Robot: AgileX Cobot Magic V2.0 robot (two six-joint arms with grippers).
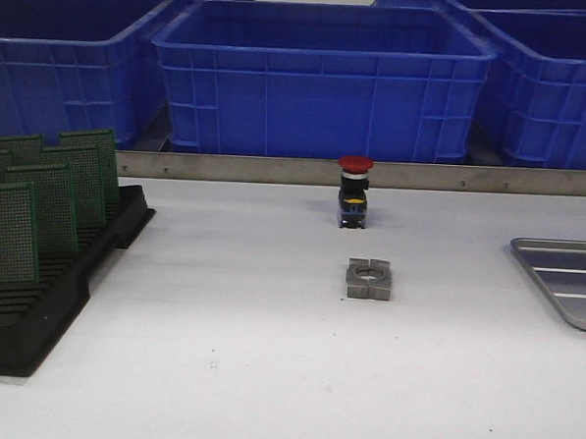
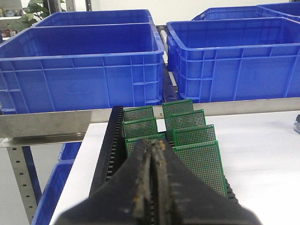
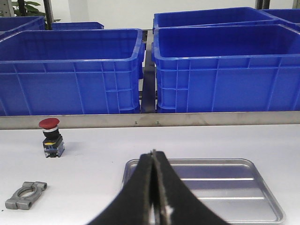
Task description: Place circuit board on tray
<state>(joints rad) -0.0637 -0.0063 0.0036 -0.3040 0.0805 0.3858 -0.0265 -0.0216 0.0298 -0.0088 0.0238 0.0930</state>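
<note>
white table [image 1: 217, 363] up front, row of blue bins [image 1: 320, 78] across the top of the front view behind a metal rail. boards [image 1: 43, 202] standing on edge in a black rack [image 1: 47, 310] at the left edge of that view, tray [image 1: 565, 278] cut off at the right edge, well apart from the rack. red-capped button switch [image 1: 354, 191] and a grey clamp [image 1: 369, 280] sitting in the middle, between the two.

left gripper [image 2: 153, 152] pressed together with nothing in it, pointed at the near end of the rack in the left wrist view, boards just past the tips. right gripper [image 3: 153, 161] also pressed together and empty, hanging over the near rim of the tray in the right wrist view. neither arm visible in the front view.

tray floor bare, so nothing placed yet by the look of it.

probably thin, light, stiff perfboard, green with rows of holes. flat faces likely a bit slick, and slots look snug, so best guess: open up, pinch one board across its two faces near the top edge, pull straight up out of the slot. tilting it probably jams it or knocks the neighbours. no need to squeeze hard.
</note>
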